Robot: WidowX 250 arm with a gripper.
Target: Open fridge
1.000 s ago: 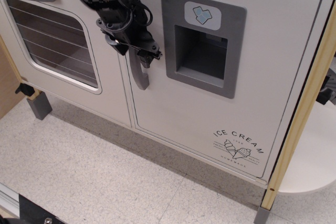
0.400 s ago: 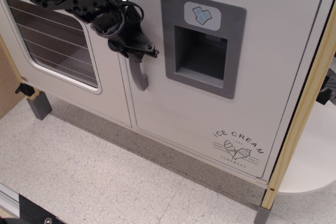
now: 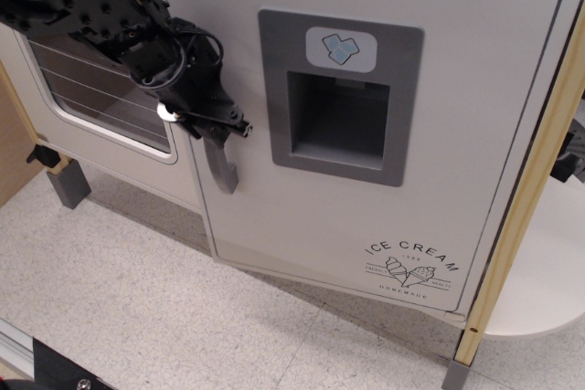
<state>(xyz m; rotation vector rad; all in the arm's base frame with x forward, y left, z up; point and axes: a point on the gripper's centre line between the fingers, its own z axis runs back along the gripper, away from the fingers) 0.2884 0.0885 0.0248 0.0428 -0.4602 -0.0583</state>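
The fridge door is tall and white, with a grey dispenser panel, a blue ice-cube icon and an "ICE CREAM" logo. Its left edge has swung out toward me, so the door stands partly open. My black gripper is shut on the grey vertical handle, gripping near its upper part; the handle's lower end shows below the fingers. My arm comes in from the upper left.
The white oven door with a wire-rack window lies behind my arm at left. A grey leg stands under it. A wooden post runs down the right side. Speckled floor lies below.
My gripper has pulled the handle left and toward me. The fridge door's left edge has swung out and now overlaps the oven door; it was flush before.
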